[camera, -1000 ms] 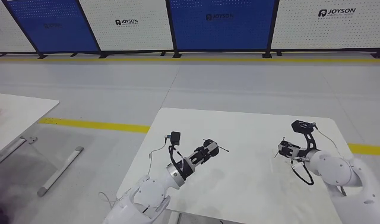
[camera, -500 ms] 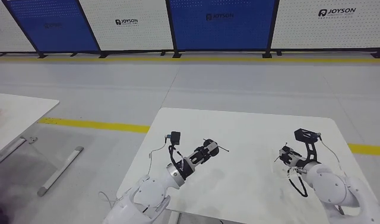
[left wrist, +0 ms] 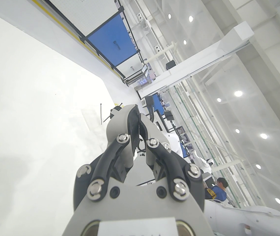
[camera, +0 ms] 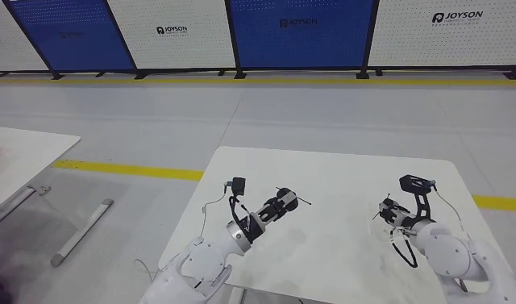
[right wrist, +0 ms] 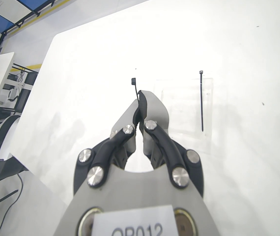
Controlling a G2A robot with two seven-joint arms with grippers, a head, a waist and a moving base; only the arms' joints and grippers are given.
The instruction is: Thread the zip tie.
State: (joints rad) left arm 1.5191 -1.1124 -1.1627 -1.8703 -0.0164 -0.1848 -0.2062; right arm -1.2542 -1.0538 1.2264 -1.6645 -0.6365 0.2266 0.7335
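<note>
In the lower middle of the top view my left gripper [camera: 287,198] hangs over the white table [camera: 339,167], a little way in from its rounded left edge. Its pale, smooth shell fingers carry black ribbed pads [left wrist: 132,126], and these are pressed flat together. Black link bars with bright round bolts run back from them. A thin black line [camera: 297,197] crosses at the tip, and I cannot tell whether it is pinched there. Moving right, a wide stretch of matte white tabletop lies between the two arms, and the far half of the table up to its straight back edge is the same plain surface. In the lower right of the top view sits my right gripper [camera: 385,214], closer to the right edge than to the middle. It is clamped on the zip tie [right wrist: 134,87], a slim black plastic strip whose small square head pokes out just past the fingertips, above the table. Just beside that gripper, not touching it, a flat clear plate [right wrist: 179,124] with faint straight edges lies on the table. A second zip tie [right wrist: 201,101] lies straight along the plate, head end reaching just over one edge.
</note>
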